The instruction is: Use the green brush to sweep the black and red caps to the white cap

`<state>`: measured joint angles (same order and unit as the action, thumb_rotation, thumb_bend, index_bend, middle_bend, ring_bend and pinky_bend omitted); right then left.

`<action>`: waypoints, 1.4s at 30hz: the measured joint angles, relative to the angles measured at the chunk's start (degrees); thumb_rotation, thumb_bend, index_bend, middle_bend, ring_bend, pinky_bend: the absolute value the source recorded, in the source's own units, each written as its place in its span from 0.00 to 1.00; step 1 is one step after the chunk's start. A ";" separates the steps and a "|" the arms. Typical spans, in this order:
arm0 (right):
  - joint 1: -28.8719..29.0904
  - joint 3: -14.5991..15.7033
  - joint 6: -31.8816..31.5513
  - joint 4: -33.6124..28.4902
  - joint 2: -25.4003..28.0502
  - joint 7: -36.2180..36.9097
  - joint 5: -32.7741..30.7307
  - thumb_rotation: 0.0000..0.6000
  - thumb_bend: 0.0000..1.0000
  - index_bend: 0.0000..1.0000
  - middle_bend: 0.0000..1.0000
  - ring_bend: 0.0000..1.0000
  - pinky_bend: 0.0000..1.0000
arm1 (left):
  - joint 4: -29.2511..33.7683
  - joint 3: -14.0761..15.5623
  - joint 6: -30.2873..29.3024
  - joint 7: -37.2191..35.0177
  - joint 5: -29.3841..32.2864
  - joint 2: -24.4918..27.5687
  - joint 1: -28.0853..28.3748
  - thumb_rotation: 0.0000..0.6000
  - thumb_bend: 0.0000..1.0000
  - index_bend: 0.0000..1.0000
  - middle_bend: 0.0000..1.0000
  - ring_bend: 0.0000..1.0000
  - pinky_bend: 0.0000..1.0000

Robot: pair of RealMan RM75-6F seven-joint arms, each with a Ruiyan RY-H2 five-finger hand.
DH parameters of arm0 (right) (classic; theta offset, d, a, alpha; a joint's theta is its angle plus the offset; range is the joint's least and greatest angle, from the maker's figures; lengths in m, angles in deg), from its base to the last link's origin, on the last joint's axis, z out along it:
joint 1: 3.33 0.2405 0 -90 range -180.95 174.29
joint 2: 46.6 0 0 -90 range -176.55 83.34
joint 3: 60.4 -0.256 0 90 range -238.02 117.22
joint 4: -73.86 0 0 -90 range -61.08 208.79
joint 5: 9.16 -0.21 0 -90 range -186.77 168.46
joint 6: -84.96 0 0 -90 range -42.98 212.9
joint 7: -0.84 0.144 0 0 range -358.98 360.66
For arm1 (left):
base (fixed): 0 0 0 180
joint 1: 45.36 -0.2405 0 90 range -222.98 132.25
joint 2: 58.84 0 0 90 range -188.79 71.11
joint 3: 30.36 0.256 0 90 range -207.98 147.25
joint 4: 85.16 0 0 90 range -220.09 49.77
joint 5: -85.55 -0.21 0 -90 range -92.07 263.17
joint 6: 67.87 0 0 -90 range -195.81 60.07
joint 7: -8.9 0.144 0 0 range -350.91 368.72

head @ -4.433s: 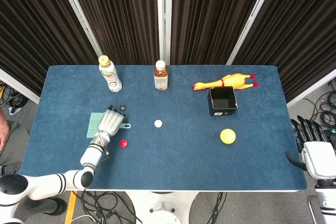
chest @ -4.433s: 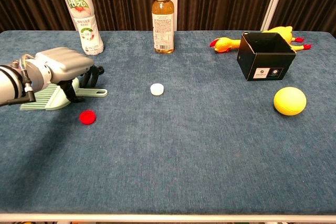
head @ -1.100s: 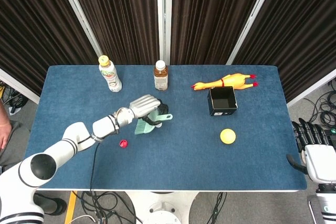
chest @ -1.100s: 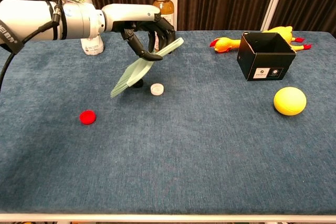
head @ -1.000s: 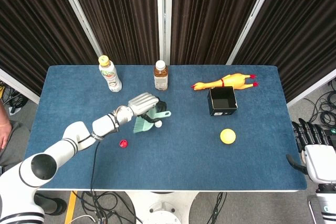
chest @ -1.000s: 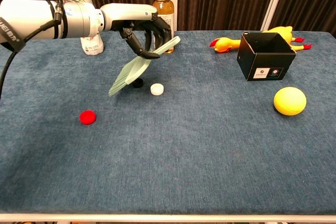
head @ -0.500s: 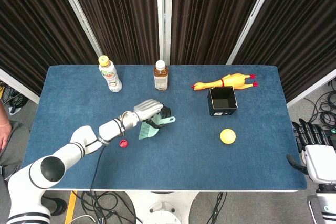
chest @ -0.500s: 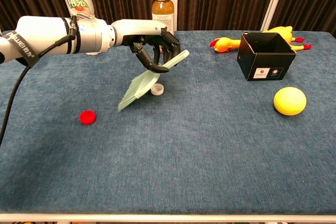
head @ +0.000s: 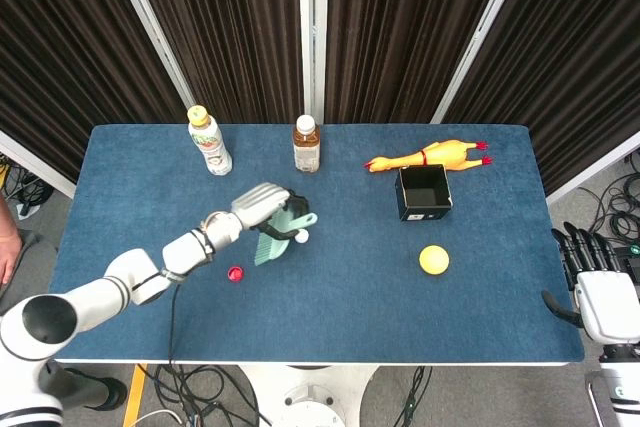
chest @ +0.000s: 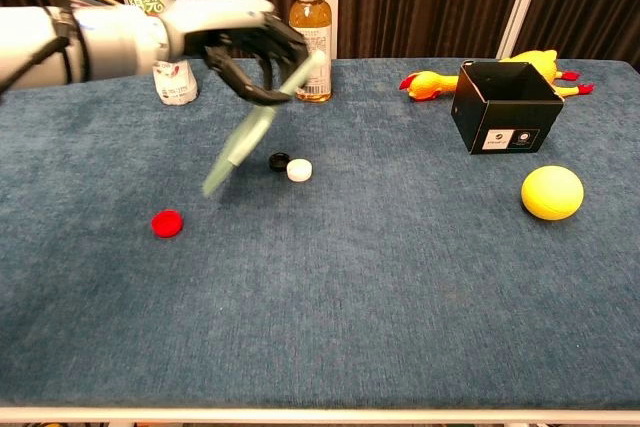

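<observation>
Left hand (chest: 245,47) grasping green brush (chest: 240,142), upper left; lower behind red cap (chest: 167,222), sweep rightward toward white cap (chest: 299,169), black cap (chest: 279,161) already alongside.

Below the left hand's fingers (chest: 262,59) hangs the brush (chest: 243,138); right of its tip two caps (chest: 289,167) lie seemingly touching, a third cap (chest: 166,222) lower left
</observation>
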<state>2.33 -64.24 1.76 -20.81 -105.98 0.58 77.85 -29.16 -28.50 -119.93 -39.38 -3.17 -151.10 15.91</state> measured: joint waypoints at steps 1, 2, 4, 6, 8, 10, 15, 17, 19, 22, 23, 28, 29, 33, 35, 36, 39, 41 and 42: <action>0.18 -0.01 0.22 0.19 -0.11 0.18 0.06 1.00 0.14 0.00 0.01 0.00 0.00 | 1.58 -0.33 0.01 1.86 1.23 0.70 -0.81 1.00 0.38 0.55 0.54 0.40 0.39; 0.37 -0.03 0.46 0.46 -0.26 0.39 0.12 1.00 0.14 0.00 0.01 0.00 0.00 | 3.28 -0.65 0.01 3.81 2.51 1.40 -1.66 1.00 0.38 0.55 0.54 0.40 0.39; 0.63 -0.03 0.82 0.88 -0.49 0.75 0.17 1.00 0.14 0.00 0.01 0.00 0.00 | 7.64 -1.36 -0.08 8.58 5.67 2.97 -3.74 1.00 0.38 0.55 0.54 0.40 0.39; 0.97 -0.02 1.31 1.24 -0.71 1.14 0.19 1.00 0.14 0.00 0.01 0.00 0.00 | 12.15 -1.98 -0.26 13.50 8.85 4.45 -5.80 1.00 0.38 0.55 0.54 0.40 0.38; 1.19 -0.02 1.51 1.49 -0.84 1.40 0.25 1.00 0.14 0.00 0.01 0.00 0.00 | 15.72 -2.45 -0.58 17.71 11.46 5.54 -7.47 1.00 0.38 0.55 0.54 0.40 0.38; 1.28 -0.06 1.52 1.63 -0.87 1.53 0.27 1.00 0.14 0.00 0.01 0.00 0.00 | 18.63 -2.93 -1.40 22.69 14.21 6.41 -9.31 1.00 0.38 0.55 0.54 0.40 0.38; 1.56 -0.15 1.93 1.77 -0.85 1.71 -0.10 1.00 0.14 0.00 0.01 0.00 0.00 | 24.58 -3.87 -5.38 35.11 20.30 7.17 -13.75 1.00 0.38 0.55 0.54 0.40 0.38; 1.71 -0.14 2.06 1.74 -0.84 1.72 -0.02 1.00 0.14 0.00 0.01 0.00 0.00 | 26.91 -3.99 -7.03 39.14 22.00 7.23 -15.31 1.00 0.38 0.55 0.54 0.40 0.38; 1.81 -0.10 2.13 1.67 -0.83 1.72 0.05 1.00 0.14 0.00 0.01 0.00 0.00 | 28.89 -3.95 -9.05 43.47 23.14 7.11 -16.90 1.00 0.38 0.54 0.54 0.40 0.38; 1.86 -0.10 2.23 1.53 -0.77 1.62 -0.11 1.00 0.14 0.00 0.01 0.00 0.00 | 30.49 -3.74 -12.57 49.18 23.84 6.27 -19.13 1.00 0.38 0.54 0.54 0.40 0.38; 1.87 -0.11 2.23 1.47 -0.75 1.60 -0.20 1.00 0.14 0.00 0.01 0.00 0.00 | 30.92 -3.69 -13.79 50.69 23.98 5.80 -19.89 1.00 0.38 0.54 0.54 0.40 0.38; 2.01 0.01 2.31 1.27 -0.81 1.42 0.00 1.00 0.14 0.00 0.01 0.00 0.00 | 32.66 -3.52 -18.04 56.37 23.86 2.10 -23.37 1.00 0.38 0.54 0.54 0.40 0.38; 2.03 0.08 2.31 1.23 -0.82 1.42 0.10 1.00 0.14 0.00 0.01 0.00 0.00 | 32.69 -3.59 -18.26 57.02 23.83 1.43 -23.61 1.00 0.38 0.54 0.54 0.40 0.38; 1.92 0.20 2.08 1.14 -0.73 1.54 0.20 1.00 0.14 0.00 0.01 0.00 0.00 | 32.26 -4.67 -18.11 58.73 24.34 -1.67 -24.26 1.00 0.38 0.54 0.54 0.40 0.39; 1.79 0.26 1.89 1.11 -0.62 1.53 0.19 1.00 0.14 0.00 0.01 0.00 0.00 | 31.84 -5.48 -17.83 59.21 24.76 -2.79 -24.39 1.00 0.38 0.54 0.54 0.40 0.39; 1.73 0.29 1.84 1.08 -0.58 1.52 0.15 1.00 0.14 0.00 0.01 0.00 0.00 | 31.58 -6.13 -17.61 59.48 25.10 -3.43 -24.42 1.00 0.38 0.54 0.54 0.40 0.39; 1.65 0.39 1.75 1.06 -0.56 1.60 0.16 1.00 0.14 0.00 0.01 0.00 0.00 | 31.02 -8.03 -16.69 60.29 26.44 -4.80 -24.19 1.00 0.38 0.54 0.54 0.40 0.39; 1.64 0.42 1.71 1.13 -0.63 1.70 0.20 1.00 0.14 0.00 0.01 0.00 0.00 | 30.56 -9.22 -15.89 60.97 27.45 -5.72 -23.82 1.00 0.38 0.54 0.54 0.40 0.40; 1.66 0.42 1.74 1.15 -0.64 1.72 0.18 1.00 0.14 0.00 0.01 0.00 0.00 | 30.13 -9.99 -15.38 61.48 28.06 -6.41 -23.50 1.00 0.38 0.54 0.54 0.40 0.40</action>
<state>3.99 -63.81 3.49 -19.67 -106.62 2.31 78.03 0.98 -38.49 -135.31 22.10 24.89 -157.52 -7.58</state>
